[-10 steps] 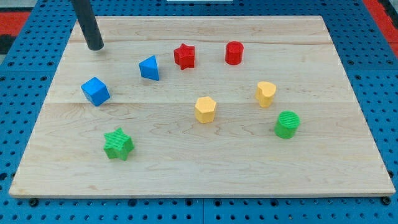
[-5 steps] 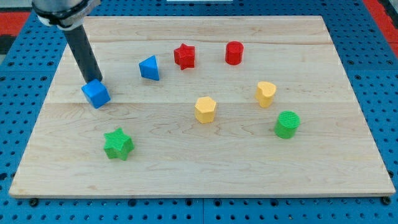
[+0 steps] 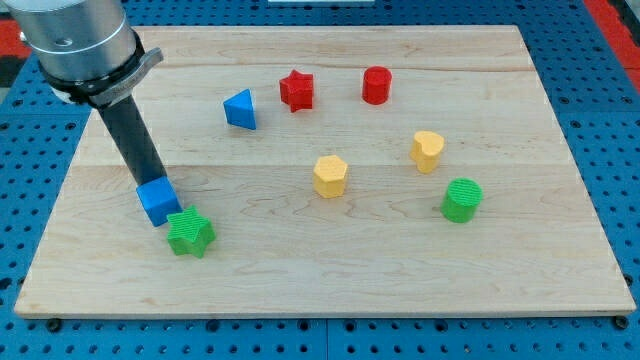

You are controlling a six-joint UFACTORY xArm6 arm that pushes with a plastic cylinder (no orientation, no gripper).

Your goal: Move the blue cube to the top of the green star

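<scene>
The blue cube lies at the view's lower left, touching the upper-left side of the green star. My tip rests against the cube's top edge, on the side away from the star. The dark rod rises from there toward the view's upper left, up to the grey arm end.
A blue triangular block, a red star and a red cylinder sit near the view's top. A yellow hexagon, a yellow heart-like block and a green cylinder lie toward the right on the wooden board.
My tip came down from the view's top left, met the blue cube and pushed it downward until it touches the green star. The other blocks have not moved.
</scene>
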